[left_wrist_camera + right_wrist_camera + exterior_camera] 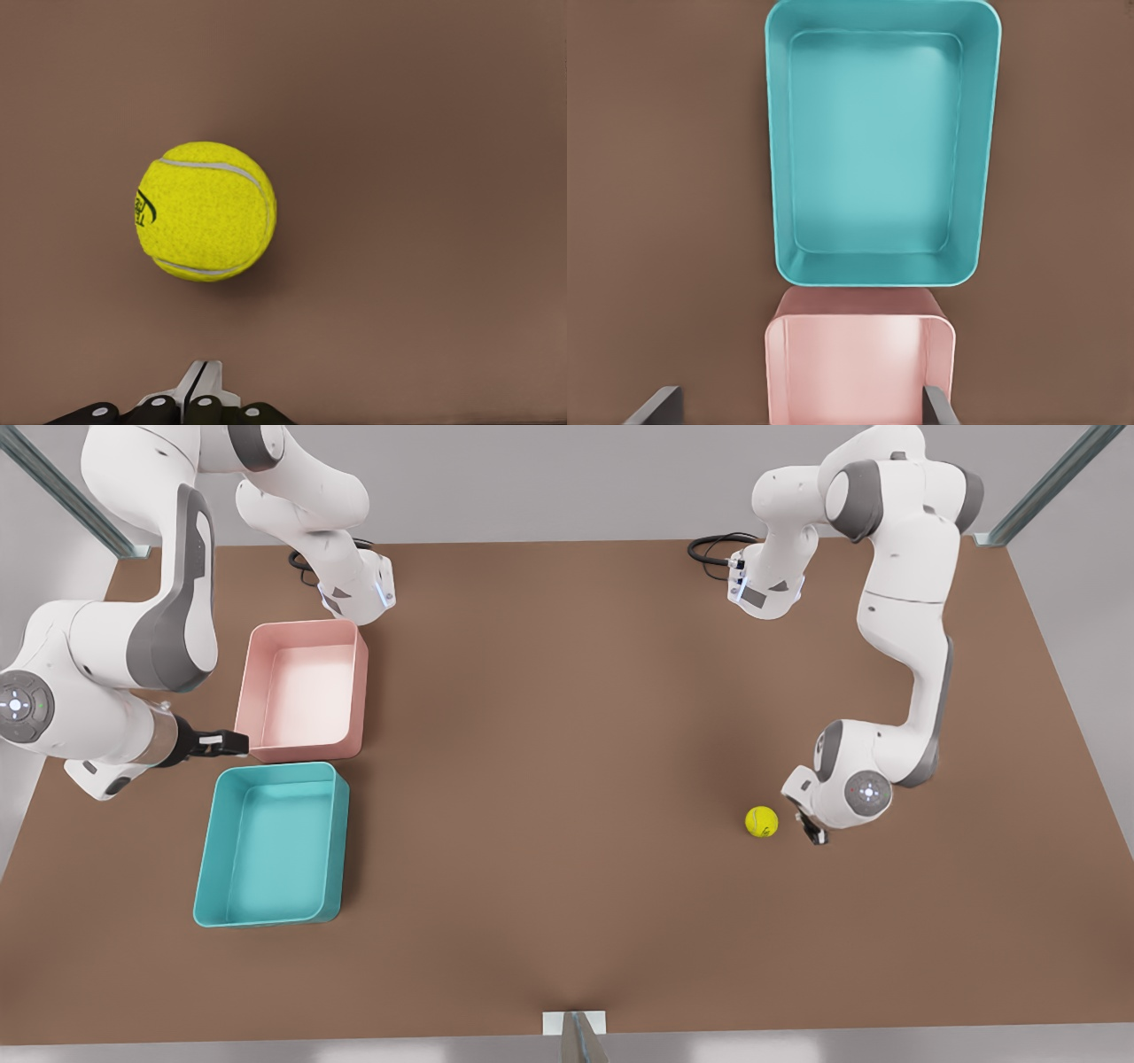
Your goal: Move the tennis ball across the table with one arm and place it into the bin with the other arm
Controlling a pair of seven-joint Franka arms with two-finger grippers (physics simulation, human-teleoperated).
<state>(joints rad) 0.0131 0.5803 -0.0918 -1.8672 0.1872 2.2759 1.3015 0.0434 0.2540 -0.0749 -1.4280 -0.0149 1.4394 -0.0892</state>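
Left end effector (811, 828) pressed together beside tennis ball (761, 821); we keep fingers shut, push ball across table toward the other arm. Right end effector (232, 741) spread, waits by teal bin (209, 849).

Front view looks steeply down from high over the table (567, 779). Left wrist view hangs close above the ball (205, 211), at four o'clock there. Right wrist view looks down on the bin (881, 150), at eight o'clock.
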